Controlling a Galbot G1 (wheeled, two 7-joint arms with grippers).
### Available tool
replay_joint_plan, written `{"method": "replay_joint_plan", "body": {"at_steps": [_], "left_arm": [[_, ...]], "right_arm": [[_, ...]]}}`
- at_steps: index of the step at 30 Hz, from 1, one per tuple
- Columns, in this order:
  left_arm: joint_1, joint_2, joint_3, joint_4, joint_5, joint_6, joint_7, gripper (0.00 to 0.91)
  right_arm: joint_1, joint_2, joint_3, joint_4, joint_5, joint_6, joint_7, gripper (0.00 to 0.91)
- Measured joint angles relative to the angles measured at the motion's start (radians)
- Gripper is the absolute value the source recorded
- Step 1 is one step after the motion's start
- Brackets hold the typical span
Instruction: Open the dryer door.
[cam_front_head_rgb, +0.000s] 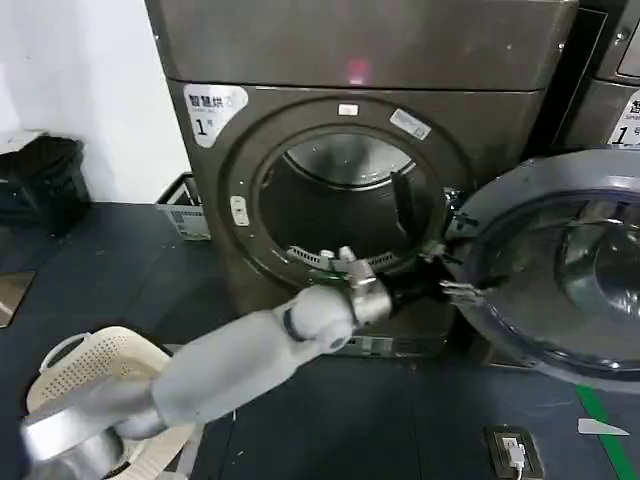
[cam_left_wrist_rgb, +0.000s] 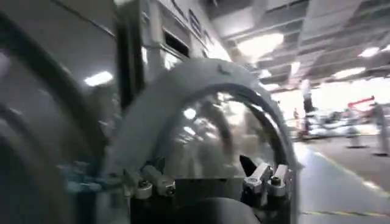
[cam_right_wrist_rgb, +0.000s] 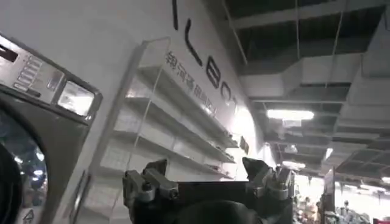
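Round dryer door (cam_front_head_rgb: 560, 270), grey back, domed glass, swung wide open right. My left gripper (cam_front_head_rgb: 455, 290) spread at its near-left rim; right gripper (cam_right_wrist_rgb: 207, 176) spread, aimed at ceiling.

The dryer door (cam_front_head_rgb: 560, 275) has a matt grey back and glossy glass.

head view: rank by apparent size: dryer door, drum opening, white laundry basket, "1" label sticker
1. dryer door, cut off at the frame edge, swung open, left gripper at its rim
2. drum opening
3. white laundry basket, partly hidden by the arm, so unsure against 2
4. "1" label sticker
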Motion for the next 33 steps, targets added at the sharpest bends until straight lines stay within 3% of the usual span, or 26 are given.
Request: {"method": "replay_joint_plan", "body": {"at_steps": [9, 17, 24, 28, 33], "left_arm": [[0.084, 0.356, -0.072, -0.243, 0.015, -0.053, 0.027, 0.907], [0.282, 0.735, -0.219, -0.377, 0.134, -0.087, 0.043, 0.907], [0.472, 1.035, -0.336, -0.359, 0.174, -0.030, 0.150, 0.907], [0.512, 1.165, -0.352, -0.317, 0.276, -0.025, 0.211, 0.907], [0.643, 1.290, -0.475, -0.234, 0.431, -0.029, 0.292, 0.907]], "right_arm": [[0.030, -0.039, 0.010, -0.015, -0.003, 0.006, -0.006, 0.907], [0.072, -0.068, 0.006, -0.017, -0.066, 0.022, -0.017, 0.907], [0.109, -0.073, -0.007, -0.017, -0.089, 0.028, -0.027, 0.907], [0.118, -0.079, -0.010, -0.034, -0.089, 0.030, -0.028, 0.907], [0.137, -0.081, -0.029, -0.054, -0.088, 0.038, -0.034, 0.907]]}}
